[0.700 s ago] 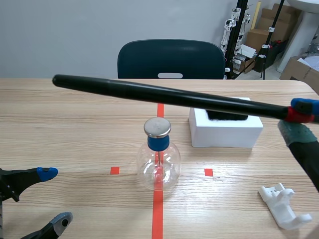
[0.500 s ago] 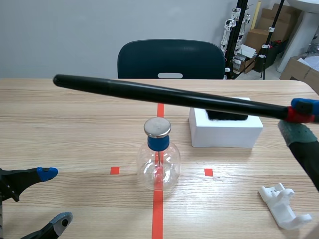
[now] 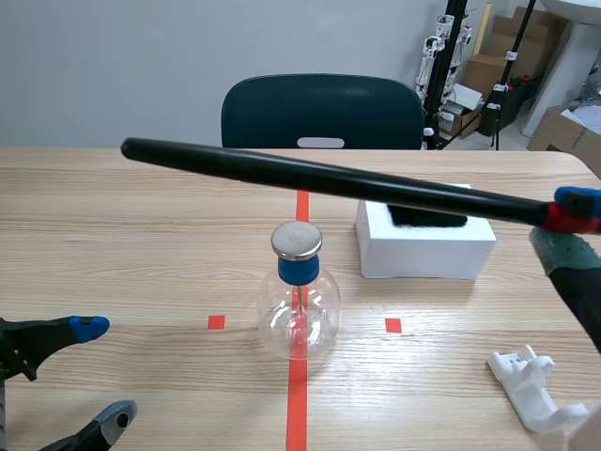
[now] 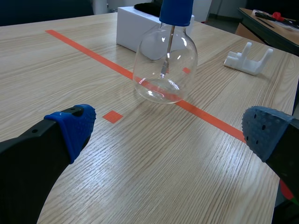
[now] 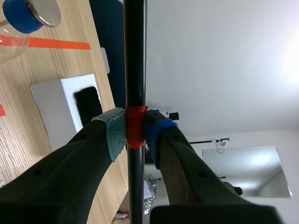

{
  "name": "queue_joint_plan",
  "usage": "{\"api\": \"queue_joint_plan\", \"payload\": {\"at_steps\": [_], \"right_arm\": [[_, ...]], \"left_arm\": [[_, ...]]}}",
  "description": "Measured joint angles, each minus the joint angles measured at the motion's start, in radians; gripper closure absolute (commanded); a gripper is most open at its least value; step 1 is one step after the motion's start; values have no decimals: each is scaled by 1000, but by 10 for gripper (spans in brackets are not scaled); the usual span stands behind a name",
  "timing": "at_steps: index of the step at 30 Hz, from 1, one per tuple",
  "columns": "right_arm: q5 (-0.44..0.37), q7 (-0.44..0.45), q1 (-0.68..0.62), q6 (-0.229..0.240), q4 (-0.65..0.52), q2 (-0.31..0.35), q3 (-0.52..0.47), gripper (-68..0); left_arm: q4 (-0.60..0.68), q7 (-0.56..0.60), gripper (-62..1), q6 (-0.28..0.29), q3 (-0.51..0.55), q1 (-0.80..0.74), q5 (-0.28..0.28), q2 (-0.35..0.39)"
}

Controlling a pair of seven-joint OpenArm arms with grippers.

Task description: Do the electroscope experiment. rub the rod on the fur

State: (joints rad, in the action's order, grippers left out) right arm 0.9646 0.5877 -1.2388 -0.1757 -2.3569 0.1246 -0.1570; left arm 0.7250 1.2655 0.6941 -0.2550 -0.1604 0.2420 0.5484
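A long black rod with a red tape band hangs in the air across the table, above the flask. My right gripper is shut on the red band at the rod's right end. Black fur lies on top of a white block, under the rod's right part. The electroscope, a round glass flask with a blue neck and a metal cap, stands mid-table on the red line. My left gripper is open low at the front left, with the flask ahead of it.
A white plastic bracket lies at the front right. A dark chair stands behind the table's far edge. Boxes and stands fill the back right corner.
The rod has shifted a little to the right along its length; its free end now sits further right. The left arm has not moved.
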Motion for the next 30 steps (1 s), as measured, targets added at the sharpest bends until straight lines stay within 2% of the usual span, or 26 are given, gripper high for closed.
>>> {"api": "queue_joint_plan", "payload": {"at_steps": [18,22,27,30], "right_arm": [[0,8,0,0,0,0,0,0],[3,34,10,-34,0,0,0,0],[-23,-34,130,-27,0,0,0,0],[-23,-132,249,-23,0,0,0,0]], "left_arm": [[0,0,-623,0,0,0,0,0],[0,0,-623,0,0,0,0,0],[0,0,-623,0,0,0,0,0],[0,0,-623,0,0,0,0,0]]}}
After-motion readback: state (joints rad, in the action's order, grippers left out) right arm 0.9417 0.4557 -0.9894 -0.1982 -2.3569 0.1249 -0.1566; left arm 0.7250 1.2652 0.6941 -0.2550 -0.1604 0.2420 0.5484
